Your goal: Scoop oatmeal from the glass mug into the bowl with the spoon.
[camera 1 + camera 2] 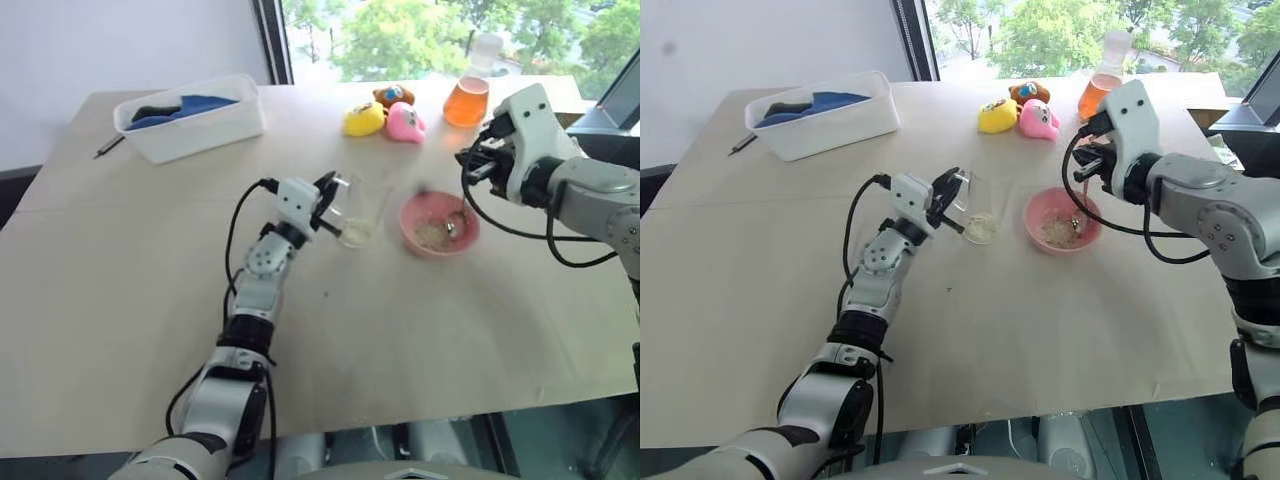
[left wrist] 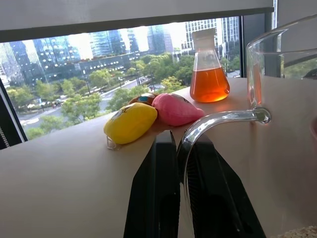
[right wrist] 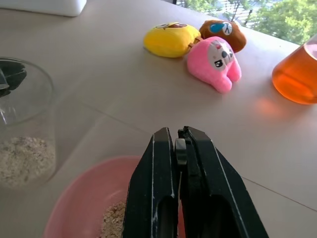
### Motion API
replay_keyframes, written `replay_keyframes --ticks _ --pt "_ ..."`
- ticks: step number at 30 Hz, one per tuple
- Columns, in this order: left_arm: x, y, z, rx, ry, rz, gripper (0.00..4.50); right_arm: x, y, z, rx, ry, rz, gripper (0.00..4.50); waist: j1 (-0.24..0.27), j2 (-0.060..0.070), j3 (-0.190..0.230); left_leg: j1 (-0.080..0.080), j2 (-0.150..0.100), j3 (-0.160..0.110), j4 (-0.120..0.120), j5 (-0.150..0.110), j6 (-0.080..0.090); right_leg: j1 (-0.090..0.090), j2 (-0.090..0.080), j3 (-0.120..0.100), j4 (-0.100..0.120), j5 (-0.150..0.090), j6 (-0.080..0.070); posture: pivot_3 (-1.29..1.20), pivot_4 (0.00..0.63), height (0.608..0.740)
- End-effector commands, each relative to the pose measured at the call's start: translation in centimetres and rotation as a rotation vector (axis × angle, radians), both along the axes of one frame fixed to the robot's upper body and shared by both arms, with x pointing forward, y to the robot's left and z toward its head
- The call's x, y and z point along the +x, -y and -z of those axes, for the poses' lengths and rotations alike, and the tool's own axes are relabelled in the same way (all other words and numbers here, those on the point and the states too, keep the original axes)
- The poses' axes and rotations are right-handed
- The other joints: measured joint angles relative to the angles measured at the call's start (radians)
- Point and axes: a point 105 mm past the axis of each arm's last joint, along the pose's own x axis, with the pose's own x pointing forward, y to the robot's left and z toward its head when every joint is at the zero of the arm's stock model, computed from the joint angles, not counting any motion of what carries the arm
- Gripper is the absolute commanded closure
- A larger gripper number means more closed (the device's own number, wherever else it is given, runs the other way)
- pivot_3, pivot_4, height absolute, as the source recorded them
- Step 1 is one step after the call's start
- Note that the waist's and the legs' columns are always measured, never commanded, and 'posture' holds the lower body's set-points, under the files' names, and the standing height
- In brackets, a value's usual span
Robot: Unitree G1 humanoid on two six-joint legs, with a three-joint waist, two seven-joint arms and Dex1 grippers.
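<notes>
On a pale wooden table [image 1: 120, 330], the left gripper [image 1: 328, 205] is clamped on the curved handle of the glass mug [image 1: 362, 208], which stands upright with oatmeal [image 3: 22, 158] in its bottom, just beside the pink bowl [image 1: 438, 224]. The right gripper [image 1: 1087, 165], fingers pressed together on the handle of the spoon [image 1: 458, 222], hangs over the bowl, the spoon's head down among flakes already there. No legible writing shows on the white tub [image 1: 190, 118], orange flask [image 1: 467, 95] or plush toys [image 1: 386, 117] behind.
</notes>
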Motion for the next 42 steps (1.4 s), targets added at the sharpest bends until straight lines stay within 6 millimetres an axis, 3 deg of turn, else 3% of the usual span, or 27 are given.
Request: replay_keyframes --ticks 1,5,9,14,18,23,28,29,32,33,36,42 --pt "-0.4 0.2 -1.9 -0.016 0.076 0.005 4.27 1.1 3.9 -3.2 0.262 0.053 0.146 4.50 0.003 0.000 0.000 0.000 0.000 0.000 0.001 0.000 0.000 0.000 0.000 -0.001 0.000 0.000 0.000 0.00 0.150 0.740" --pt "-0.4 0.2 -2.0 -0.011 0.078 0.006 4.27 1.6 6.0 -4.0 0.552 0.007 0.203 4.50 0.008 0.000 0.000 -0.004 0.000 0.000 0.007 0.000 0.000 0.000 0.000 -0.002 0.002 0.000 0.000 0.00 0.150 0.740" --pt "-0.3 -0.1 -1.8 -0.014 0.067 -0.005 4.27 0.9 3.8 -8.2 0.822 0.033 0.057 4.50 -0.005 0.002 0.001 -0.003 0.001 0.001 0.008 0.000 0.000 -0.001 0.000 -0.001 0.004 0.001 0.002 0.00 0.150 0.740" --pt "-0.3 -0.1 -1.8 -0.008 0.069 -0.006 4.27 0.0 0.2 -9.5 0.896 -0.019 -0.076 4.50 -0.004 0.002 0.001 -0.003 0.002 0.000 0.008 0.000 0.000 -0.001 0.002 -0.001 0.004 0.001 0.002 0.00 0.150 0.740" --pt "-0.2 -0.4 -2.0 -0.013 0.075 -0.018 4.27 -0.3 -1.6 -7.7 0.828 -0.085 -0.107 4.50 0.001 0.002 0.001 -0.005 0.000 0.001 0.008 0.000 0.000 -0.001 0.000 -0.001 0.004 0.001 0.002 0.00 0.150 0.740" --pt "-0.1 -0.7 -2.2 -0.023 0.079 -0.033 4.27 0.5 -2.1 -5.0 0.700 -0.117 -0.051 4.50 0.000 0.003 0.001 -0.005 0.000 0.000 0.009 0.000 0.000 0.000 -0.001 -0.001 0.004 0.002 0.003 0.00 0.150 0.740" --pt "-0.8 -1.2 -2.2 -0.010 0.087 -0.043 4.27 -0.1 -6.5 -2.8 0.640 -0.185 -0.172 4.50 -0.017 0.003 0.001 -0.004 0.001 0.000 0.008 0.000 0.000 0.000 0.001 -0.001 0.004 0.002 0.003 0.00 0.150 0.740" --pt "-0.9 -1.3 -2.1 -0.003 0.088 -0.046 4.50 -0.1 -7.1 -2.5 0.634 -0.192 -0.184 3.74 -0.022 0.003 0.001 -0.004 0.001 0.000 0.008 0.000 0.000 0.000 0.001 -0.001 0.004 0.002 0.003 0.00 0.150 0.740" --pt "-1.4 -1.5 -2.1 0.001 0.090 -0.051 4.50 -0.1 -8.1 -2.2 0.638 -0.198 -0.216 2.54 -0.027 0.003 0.001 -0.004 0.001 0.000 0.008 0.000 0.000 0.000 0.001 -0.001 0.005 0.002 0.003 0.00 0.150 0.740" --pt "-1.5 -1.7 -2.1 0.002 0.089 -0.058 4.50 -0.1 -8.2 -2.3 0.642 -0.196 -0.222 1.93 -0.026 0.003 0.001 -0.004 0.001 0.000 0.008 0.000 0.000 0.000 0.001 -0.001 0.005 0.002 0.003 0.00 0.150 0.740" --pt "-2.0 -2.2 -1.9 0.002 0.085 -0.072 4.50 0.1 -7.8 -3.1 0.663 -0.175 -0.227 0.68 -0.024 0.003 0.001 -0.005 0.001 -0.001 0.009 0.000 0.000 0.000 0.000 -0.001 0.004 0.002 0.003 0.00 0.150 0.740" --pt "-3.1 -3.0 -1.3 -0.002 0.078 -0.102 4.50 1.3 -4.3 -4.9 0.714 -0.089 -0.157 0.68 -0.022 0.003 0.001 -0.005 0.000 0.000 0.009 0.000 0.000 0.000 0.000 -0.001 0.004 0.002 0.003 0.00 0.150 0.740"
